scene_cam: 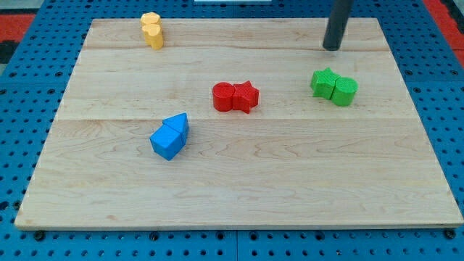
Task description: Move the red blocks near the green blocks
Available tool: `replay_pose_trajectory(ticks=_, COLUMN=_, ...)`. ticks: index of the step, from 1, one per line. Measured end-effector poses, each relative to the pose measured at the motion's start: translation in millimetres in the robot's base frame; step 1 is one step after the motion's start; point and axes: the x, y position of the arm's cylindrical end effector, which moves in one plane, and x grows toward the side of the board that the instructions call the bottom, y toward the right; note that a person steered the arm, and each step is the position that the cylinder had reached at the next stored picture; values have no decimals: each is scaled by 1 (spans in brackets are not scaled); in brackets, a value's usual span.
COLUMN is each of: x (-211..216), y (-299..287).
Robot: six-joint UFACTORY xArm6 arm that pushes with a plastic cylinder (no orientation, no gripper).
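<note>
Tool position: my tip (333,48) rests on the desk (239,188) near the view's top right, touching no block and holding nothing; being a plain rod, it has no jaws to open or close. Green blocks lie just below the tip toward the view's bottom: a green star-like block (323,82) on the view's left touches a green cylinder (345,90) on the view's right. Red blocks sit near the desk's centre, well apart from the tip, toward the view's left and bottom of it: a red cylinder (223,96) touches a red star block (246,96) on its right. A clear gap of bare wood separates the red pair from the green pair. Two blue blocks (170,135), angular in shape, touch each other toward the view's lower left of the red pair. Two yellow blocks (152,30) stand together at the view's top left, far from the tip
</note>
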Motion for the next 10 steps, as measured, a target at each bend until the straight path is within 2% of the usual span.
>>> replay_pose_trajectory(ticks=1, x=-22, y=-40)
replay_pose_trajectory(ticks=2, x=-22, y=-115)
replay_pose_trajectory(ticks=3, x=-5, y=-220)
replay_pose_trajectory(ticks=4, x=71, y=-278)
replay_pose_trajectory(ticks=5, x=93, y=-299)
replay_pose_trajectory(ticks=7, x=98, y=-296)
replay_pose_trajectory(ticks=8, x=117, y=-269)
replay_pose_trajectory(ticks=9, x=132, y=-215)
replay_pose_trajectory(ticks=10, x=131, y=-188)
